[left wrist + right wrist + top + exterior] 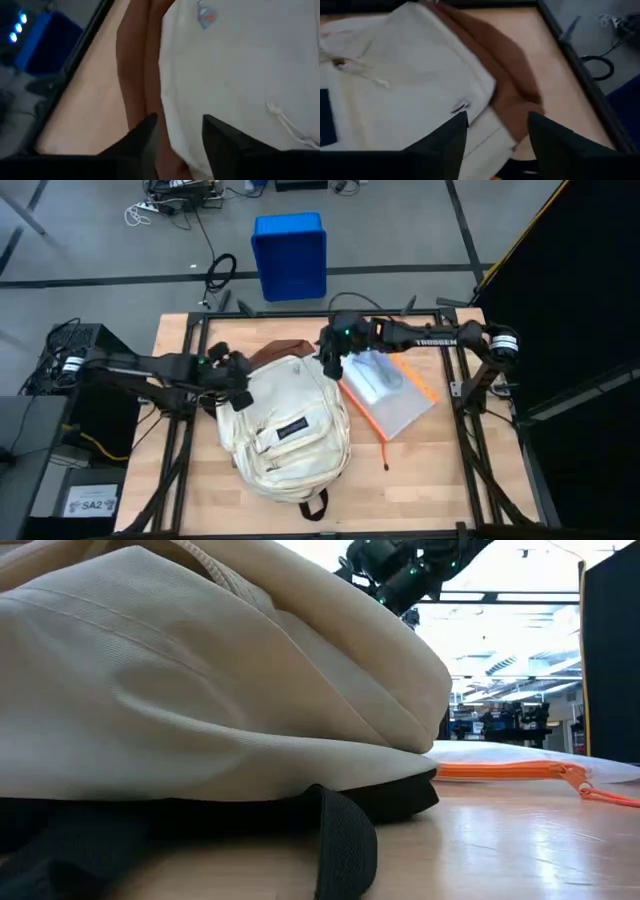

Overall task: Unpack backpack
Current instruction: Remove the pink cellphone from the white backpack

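Both grippers, left (238,383) and right (329,362), hovering released, flanking backpack (290,430); gripping fabric edges evenly looks advisable.

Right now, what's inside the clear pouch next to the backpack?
Through the clear pouch, the high view shows a pale grey shape inside. What it is cannot be told. The right gripper hangs open above the backpack's brown end, beside the pouch.
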### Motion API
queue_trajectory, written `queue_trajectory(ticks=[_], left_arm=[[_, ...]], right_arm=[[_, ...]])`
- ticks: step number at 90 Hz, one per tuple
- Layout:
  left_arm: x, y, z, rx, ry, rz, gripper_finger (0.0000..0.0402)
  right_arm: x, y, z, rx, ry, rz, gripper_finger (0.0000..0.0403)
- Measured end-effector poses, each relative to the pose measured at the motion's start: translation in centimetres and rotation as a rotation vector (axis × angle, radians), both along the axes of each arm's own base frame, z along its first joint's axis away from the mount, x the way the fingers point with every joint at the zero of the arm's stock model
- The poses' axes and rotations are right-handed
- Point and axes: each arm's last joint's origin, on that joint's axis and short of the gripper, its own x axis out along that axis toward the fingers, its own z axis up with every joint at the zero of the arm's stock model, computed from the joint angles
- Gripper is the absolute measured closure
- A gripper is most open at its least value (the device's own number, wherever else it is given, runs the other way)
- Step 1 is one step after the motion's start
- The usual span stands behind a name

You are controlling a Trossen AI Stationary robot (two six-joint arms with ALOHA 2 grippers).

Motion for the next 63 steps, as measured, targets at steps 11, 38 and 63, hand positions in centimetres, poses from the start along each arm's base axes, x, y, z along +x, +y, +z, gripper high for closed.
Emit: queue_trajectory(ticks=[11, 38, 63], left_arm=[[-1.1, 0.1, -2.3, -0.048, -0.015, 0.098, 0.0230], [-1.8, 0.3, -6.0, -0.057, -0.046, 0.280, 0.0204], [-0.9, 0.5, -9.2, -0.131, -0.072, 0.213, 0.0203]], right_arm=[[0.6, -1.7, -1.4, 0.086, -0.031, -0.007, 0.0180], [2.4, -4.2, -6.8, 0.170, -0.007, -0.039, 0.0140], [3.4, -5.7, -9.2, 0.307, -0.011, -0.013, 0.0158]])
